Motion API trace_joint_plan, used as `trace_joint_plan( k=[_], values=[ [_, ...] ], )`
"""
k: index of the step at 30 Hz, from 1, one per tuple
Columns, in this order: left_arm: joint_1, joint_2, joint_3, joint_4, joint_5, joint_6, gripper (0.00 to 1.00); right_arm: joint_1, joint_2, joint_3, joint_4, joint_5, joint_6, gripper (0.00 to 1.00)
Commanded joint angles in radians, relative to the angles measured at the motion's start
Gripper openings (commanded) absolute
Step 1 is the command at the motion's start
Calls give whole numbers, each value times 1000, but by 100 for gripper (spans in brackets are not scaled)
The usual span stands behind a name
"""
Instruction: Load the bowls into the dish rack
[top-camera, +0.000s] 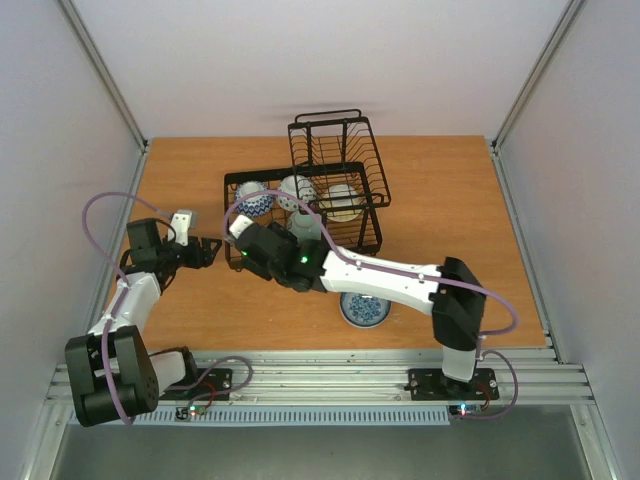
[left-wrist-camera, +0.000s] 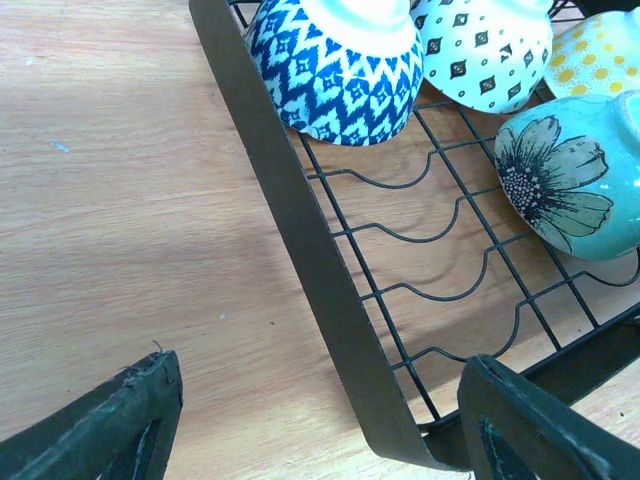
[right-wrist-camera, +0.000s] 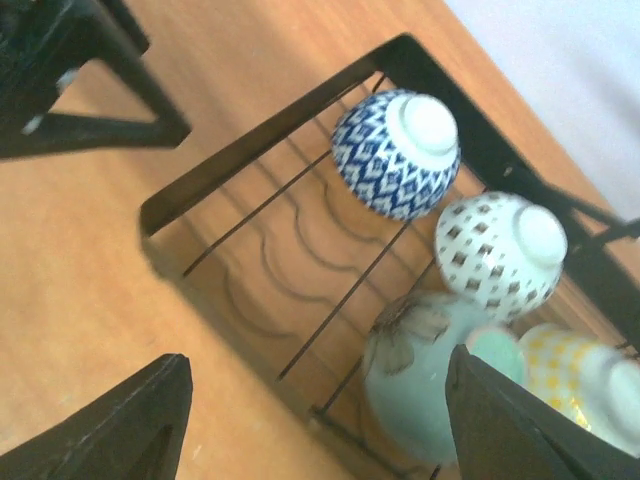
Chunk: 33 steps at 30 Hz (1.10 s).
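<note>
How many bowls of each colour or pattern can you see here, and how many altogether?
Blue-and-white zigzag bowl: 1
White bowl with dark diamonds: 1
Yellow-flowered bowl: 1
Teal bowl with a big flower: 1
Blue-centred bowl: 1
Total: 5 bowls

Orange-brown wooden table (top-camera: 450, 200) carries two things directly. Black wire dish rack (top-camera: 338, 150) sits around the middle toward the far side, skewed to the table edges. One blue-patterned bowl (top-camera: 362, 312) stands upright on bare wood near the front edge, apart from the rack
</note>
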Motion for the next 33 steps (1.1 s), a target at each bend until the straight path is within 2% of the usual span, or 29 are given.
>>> trace_joint_plan(
  k=[1, 8, 13, 21, 33],
  values=[
    [4, 6, 25, 35, 28, 14, 77, 21, -139, -171, -20, -55, 271, 68],
    [4, 1, 24, 30, 43, 14, 77, 6, -397, -458, -123, 7, 586, 57],
    [4, -9, 22, 21, 74, 21, 77, -81, -553, -624, -206, -11, 769, 52],
    [4, -14, 18, 19, 82, 25, 76, -176, -733, -742, -377, -4, 872, 48],
    [4, 4, 24, 15, 93, 29, 77, -190, -777, -829, -410, -61, 910, 36]
  ],
)
